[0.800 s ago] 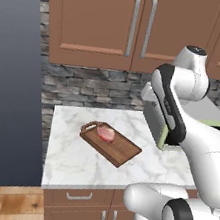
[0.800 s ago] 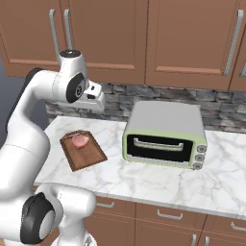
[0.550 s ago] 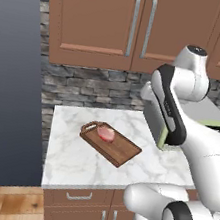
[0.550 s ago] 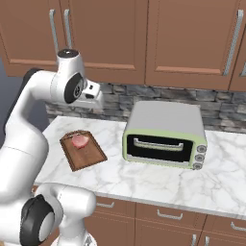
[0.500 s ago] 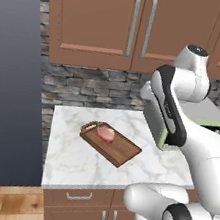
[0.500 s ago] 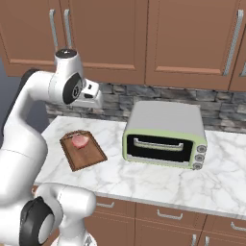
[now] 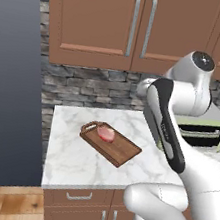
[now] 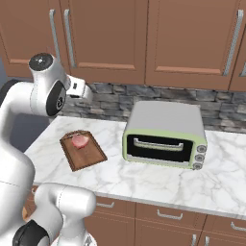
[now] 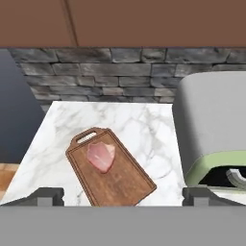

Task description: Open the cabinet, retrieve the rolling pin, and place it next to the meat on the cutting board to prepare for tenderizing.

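- Simulated kitchen: I hold the arm raised above the marble worktop (image 7: pixel 73 161), the cabinet (image 7: pixel 102 19) closed overhead, both panelled doors flush and their silver bar handles (image 7: pixel 142 20) standing side by side at the centre seam.
- The fingers (image 9: pixel 122 194) are spread wide and pinch nothing; in the hand view the two dark tips sit far apart at the bottom, looking down across the worktop toward the stone backsplash (image 9: pixel 105 72).
- The relation that matters next: the cabinet doors lie above and behind where the hand points, their handles running vertically, so I judge the hand must lift and tilt up to one handle before anything else can happen.
- The rolling pin is not to be seen; I take it to be behind the shut doors, though which shelf it rests on I cannot tell.
- The cutting board (image 9: pixel 120 180) lies at an angle on the worktop below the hand, looped handle toward the wall. It holds one thing: the meat (image 9: pixel 101 155), nearer the handle end, leaving bare board on the far side.
- A pale green toaster oven (image 8: pixel 166 134) stands just beside the board, door shut.
- The task has scarcely begun: no door open yet.
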Motion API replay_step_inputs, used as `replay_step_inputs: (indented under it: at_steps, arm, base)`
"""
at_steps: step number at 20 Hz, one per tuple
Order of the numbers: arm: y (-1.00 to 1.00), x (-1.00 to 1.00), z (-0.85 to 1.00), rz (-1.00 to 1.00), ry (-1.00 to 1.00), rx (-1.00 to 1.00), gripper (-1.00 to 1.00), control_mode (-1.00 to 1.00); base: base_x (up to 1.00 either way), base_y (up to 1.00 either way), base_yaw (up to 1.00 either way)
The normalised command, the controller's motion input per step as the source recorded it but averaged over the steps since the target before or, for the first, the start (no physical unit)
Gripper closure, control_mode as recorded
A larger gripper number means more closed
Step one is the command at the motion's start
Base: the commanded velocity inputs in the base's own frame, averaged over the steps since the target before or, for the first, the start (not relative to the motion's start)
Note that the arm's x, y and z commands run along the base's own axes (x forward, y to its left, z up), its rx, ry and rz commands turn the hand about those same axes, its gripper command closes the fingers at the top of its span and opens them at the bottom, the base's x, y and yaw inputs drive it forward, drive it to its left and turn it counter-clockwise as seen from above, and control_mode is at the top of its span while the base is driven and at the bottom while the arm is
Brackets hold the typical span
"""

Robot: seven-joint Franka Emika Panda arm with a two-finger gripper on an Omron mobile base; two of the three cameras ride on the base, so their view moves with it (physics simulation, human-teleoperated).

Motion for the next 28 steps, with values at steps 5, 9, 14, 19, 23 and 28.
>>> replay_step_inputs:
  at_steps: [5, 9, 14, 19, 23, 28]
  arm:
    - [0.01, 0.13, 0.48, 0.00, -0.16, 0.00, -1.00, -1.00]
    - [0.09, 0.18, 0.43, 0.00, -0.16, 0.00, -1.00, -1.00]
    - [0.25, 0.10, 0.45, 0.00, -0.21, 0.00, -1.00, -1.00]
    - [0.23, 0.08, 0.43, 0.00, -0.23, 0.00, -1.00, -1.00]
    - [0.16, 0.08, 0.29, 0.00, -0.25, 0.00, -1.00, -1.00]
    - [0.08, 0.15, 0.22, 0.00, -0.21, 0.00, -1.00, -1.00]
  base:
    - [0.00, 0.00, 0.00]
    - [0.00, 0.00, 0.00]
    - [0.00, 0.00, 0.00]
    - [0.00, 0.00, 0.00]
    - [0.00, 0.00, 0.00]
    - [0.00, 0.00, 0.00]
